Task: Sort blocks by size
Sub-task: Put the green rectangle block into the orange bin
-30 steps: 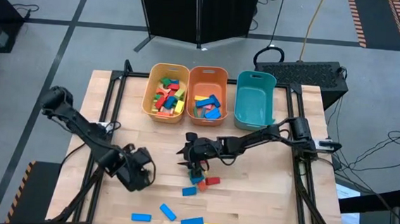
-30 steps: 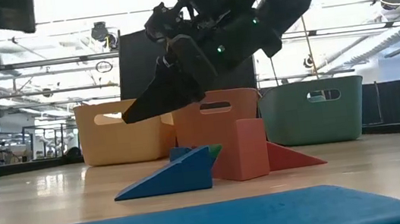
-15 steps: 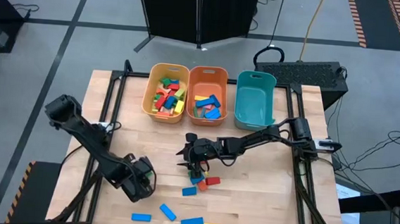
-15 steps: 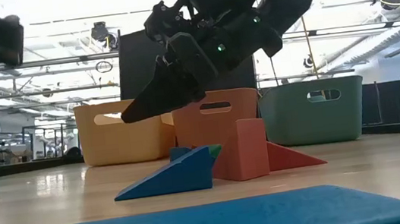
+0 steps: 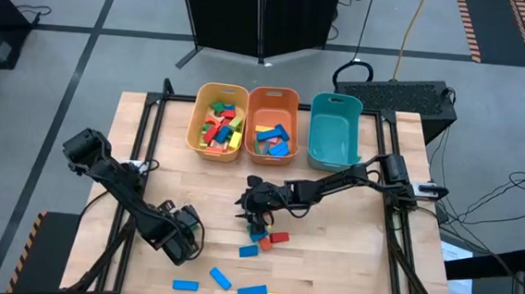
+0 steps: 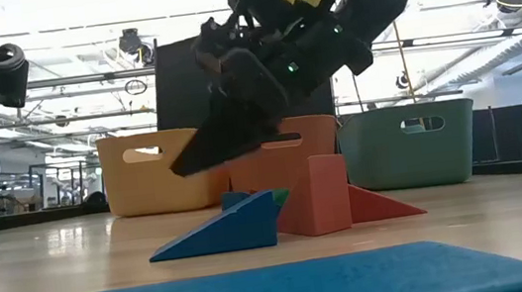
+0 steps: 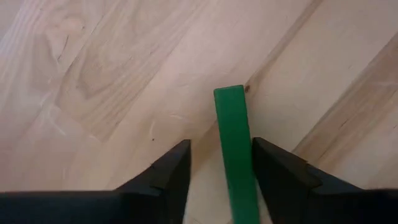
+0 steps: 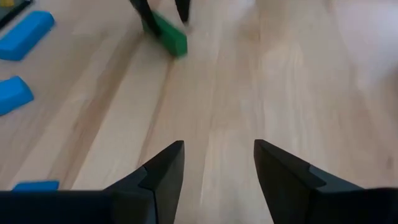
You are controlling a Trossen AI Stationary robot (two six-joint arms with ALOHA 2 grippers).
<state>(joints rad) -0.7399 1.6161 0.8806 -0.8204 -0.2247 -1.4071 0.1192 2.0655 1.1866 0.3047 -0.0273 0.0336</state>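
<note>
While the yellow bin (image 5: 220,119) and orange bin (image 5: 272,124) already hold many blocks, the teal bin (image 5: 334,131) looks empty; several blocks (image 5: 254,292) remain on the bench (image 5: 328,272). Left gripper (image 7: 219,167) fingers straddle a green block (image 7: 235,146), right gripper (image 8: 217,165) fingers part open, empty over a small cluster
</note>
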